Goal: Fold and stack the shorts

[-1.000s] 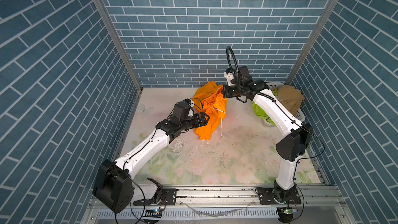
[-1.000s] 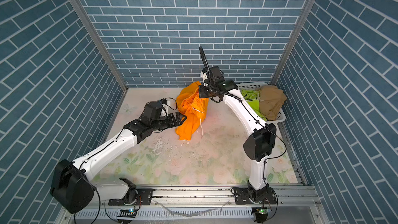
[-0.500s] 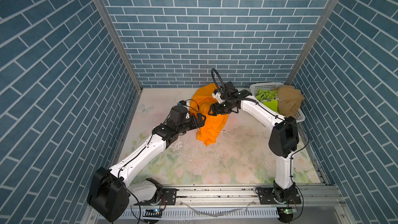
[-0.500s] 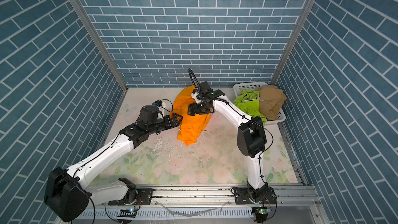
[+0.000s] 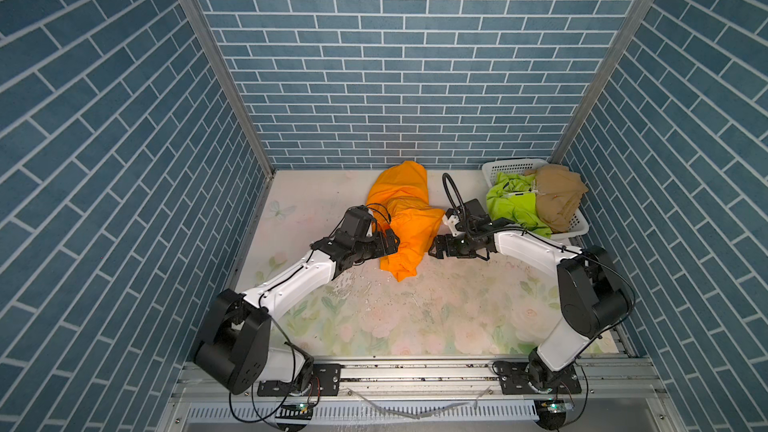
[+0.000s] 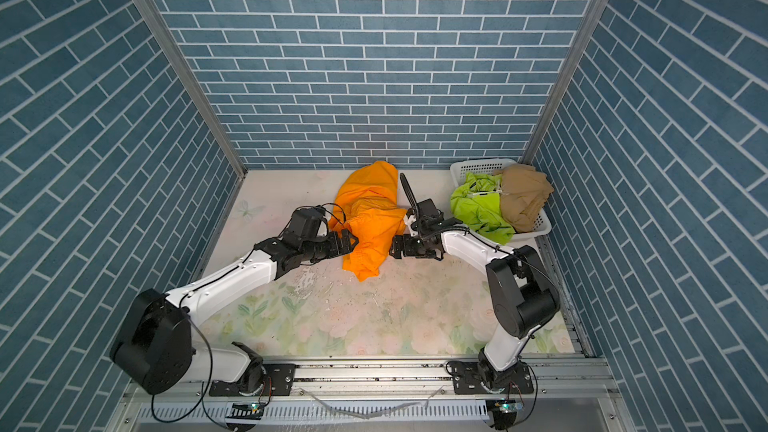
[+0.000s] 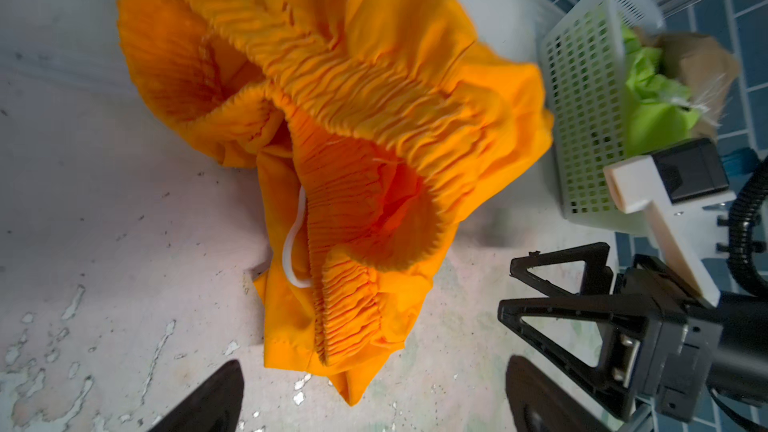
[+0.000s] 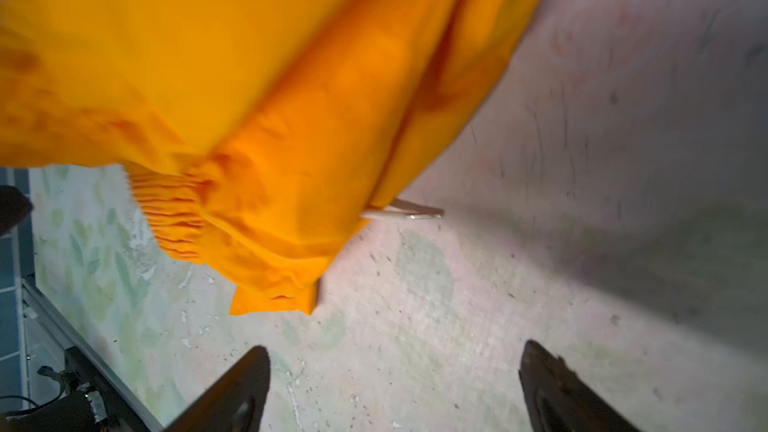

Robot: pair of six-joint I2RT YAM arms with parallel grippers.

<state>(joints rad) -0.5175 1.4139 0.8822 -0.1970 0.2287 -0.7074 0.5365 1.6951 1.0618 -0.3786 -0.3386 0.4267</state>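
The orange shorts [image 5: 407, 218] [image 6: 370, 226] lie crumpled on the table near the back, with the gathered waistband [image 7: 353, 139] and a white cord showing. My left gripper [image 5: 395, 243] [image 6: 351, 241] [image 7: 374, 371] is open just left of the heap, nothing between its fingers. On the heap's right side my right gripper [image 5: 432, 249] [image 6: 392, 249] [image 8: 395, 351] is open and low over the table, a little apart from the cloth [image 8: 291, 97]. The green shorts [image 5: 515, 205] [image 6: 478, 209] and the tan shorts [image 5: 557, 197] [image 6: 523, 197] sit bunched in the basket.
A white perforated basket [image 5: 511, 166] [image 6: 478, 166] stands in the back right corner, with the green cloth hanging over its front rim. The flower-printed table [image 5: 415, 317] has blue brick walls on three sides and a metal rail along the front edge.
My right gripper came down from holding the orange shorts up, opened and let them go. The shorts dropped into a heap on the table. The left gripper stayed open beside them.
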